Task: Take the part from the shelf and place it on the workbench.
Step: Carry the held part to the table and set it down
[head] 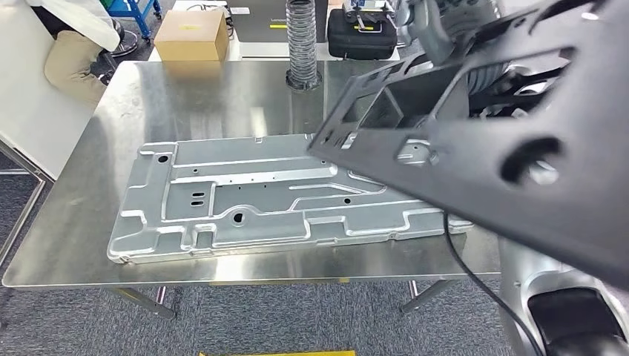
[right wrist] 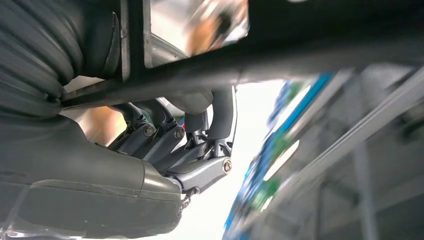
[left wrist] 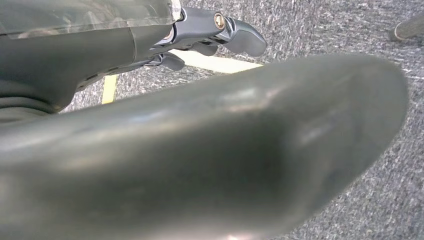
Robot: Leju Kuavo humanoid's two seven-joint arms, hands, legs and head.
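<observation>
The part (head: 519, 141) is a large flat black frame with cut-outs. It hangs tilted in the air over the right end of the steel workbench (head: 222, 96), close to the head camera. My right hand (head: 436, 35) grips it at its far upper edge. In the right wrist view the dark fingers (right wrist: 220, 120) of my right hand (right wrist: 190, 145) wrap round a black bar of the part (right wrist: 300, 45). My left hand (left wrist: 200, 150) hangs over grey carpet, its fingers (left wrist: 240, 35) apart and holding nothing.
A big silver stamped panel (head: 245, 193) lies along the middle of the workbench, partly under the black part. Behind the bench stand a cardboard box (head: 191, 35) and a black case (head: 361, 35), and a ribbed silver-grey hose stands on its back edge. A person (head: 70, 52) sits at the far left.
</observation>
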